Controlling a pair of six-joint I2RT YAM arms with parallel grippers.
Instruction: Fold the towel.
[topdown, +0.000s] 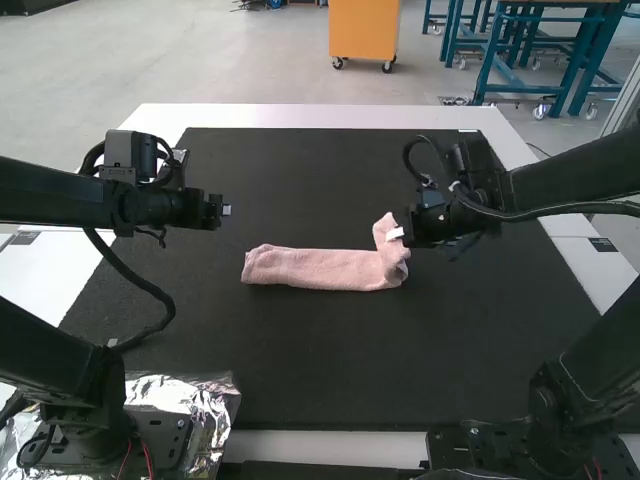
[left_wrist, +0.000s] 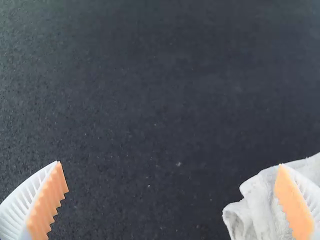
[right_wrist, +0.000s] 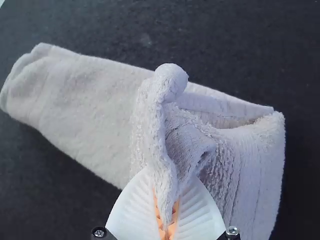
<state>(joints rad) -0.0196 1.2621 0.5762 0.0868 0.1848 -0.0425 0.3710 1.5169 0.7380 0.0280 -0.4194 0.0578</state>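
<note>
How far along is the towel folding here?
Looks nearly done: the towel lies as a narrow strip on the black mat. In hand: the right gripper is shut on cloth near one end, which is bunched up. Remaining, probably: laying that end over and flattening it; the left gripper is open, empty.

White surface (topdown: 320, 116), there it stood! | black mat (topdown: 330, 350) lay flat across it, white border showing beyond | and crinkled silver foil (topdown: 205, 393), shining away at the near left corner!
</note>
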